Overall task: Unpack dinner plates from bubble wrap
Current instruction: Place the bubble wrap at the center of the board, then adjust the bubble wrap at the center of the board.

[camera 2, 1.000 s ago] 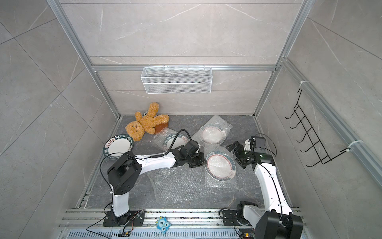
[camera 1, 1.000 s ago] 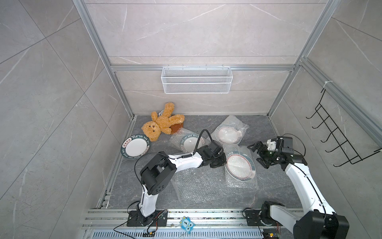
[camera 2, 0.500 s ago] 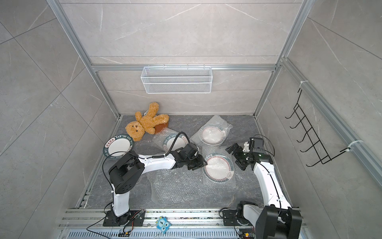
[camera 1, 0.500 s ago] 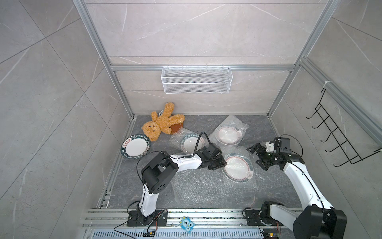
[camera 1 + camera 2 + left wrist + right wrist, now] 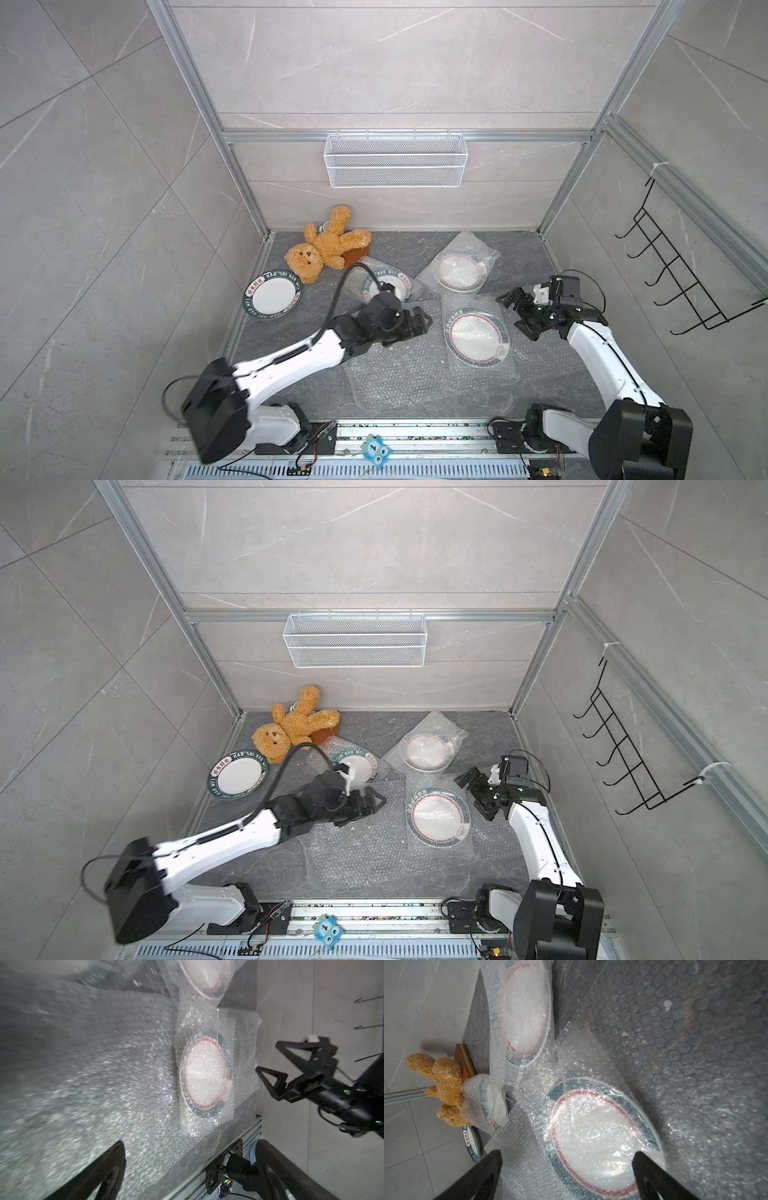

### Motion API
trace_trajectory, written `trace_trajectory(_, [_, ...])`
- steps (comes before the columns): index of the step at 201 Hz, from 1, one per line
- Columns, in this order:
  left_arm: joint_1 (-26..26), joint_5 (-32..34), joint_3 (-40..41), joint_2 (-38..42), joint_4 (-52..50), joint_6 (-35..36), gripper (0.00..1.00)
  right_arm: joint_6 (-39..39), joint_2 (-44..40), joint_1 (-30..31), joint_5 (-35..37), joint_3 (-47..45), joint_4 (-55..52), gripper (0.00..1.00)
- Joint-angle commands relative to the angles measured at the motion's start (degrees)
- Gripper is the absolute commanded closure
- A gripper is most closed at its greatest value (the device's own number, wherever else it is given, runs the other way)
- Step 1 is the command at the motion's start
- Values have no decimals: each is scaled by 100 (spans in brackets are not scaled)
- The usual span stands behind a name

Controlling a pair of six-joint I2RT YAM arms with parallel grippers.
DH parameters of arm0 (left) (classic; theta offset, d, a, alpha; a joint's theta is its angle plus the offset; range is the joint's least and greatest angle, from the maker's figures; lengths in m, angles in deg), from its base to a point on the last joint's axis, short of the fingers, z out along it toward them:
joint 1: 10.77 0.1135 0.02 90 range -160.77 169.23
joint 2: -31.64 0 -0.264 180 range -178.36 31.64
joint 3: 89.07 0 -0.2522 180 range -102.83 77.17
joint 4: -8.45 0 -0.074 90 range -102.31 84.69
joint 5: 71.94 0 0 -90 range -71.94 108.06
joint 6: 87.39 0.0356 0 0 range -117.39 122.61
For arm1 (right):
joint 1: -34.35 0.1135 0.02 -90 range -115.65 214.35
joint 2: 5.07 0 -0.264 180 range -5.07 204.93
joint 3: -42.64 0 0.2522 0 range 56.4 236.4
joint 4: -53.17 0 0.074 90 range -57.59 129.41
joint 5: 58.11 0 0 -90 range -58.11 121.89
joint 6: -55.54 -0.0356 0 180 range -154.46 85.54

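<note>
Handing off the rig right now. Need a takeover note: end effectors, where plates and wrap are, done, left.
Grip: left end effector open, empty, above the flat empty clear bubble wrap sheet; right end effector open, empty, beside the nearest wrapped plate.
Done: one round white green-rimmed dinner plate lies bare near the left wall.
Left: three plates in clear bubble wrap: the nearest wrapped plate, the back plate, and the plate beside the brown teddy bear, partly hidden by the left arm. The teddy bear is not part of the job.

White "HAO SHI HAO MEI" around the green rim of the bare plate (image 5: 272, 296), red patch of Chinese characters on that rim, "HAO MEI" on the half-wrapped plate (image 5: 392, 274), possibly "7" on the blue tag (image 5: 328, 931)
</note>
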Motion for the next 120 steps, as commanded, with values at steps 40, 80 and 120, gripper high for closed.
trace_trajectory(40, [1803,-1201,1194,1223,-60,-57,3,-177,402,-446,1032,-196,311,0])
trace_trajectory(80, [1339,-1184,636,-243,341,-187,5,-160,606,-820,916,-310,400,0])
trace_trajectory(120, [1300,-1106,1004,-700,428,-341,5,-145,615,-1054,1043,-451,378,0])
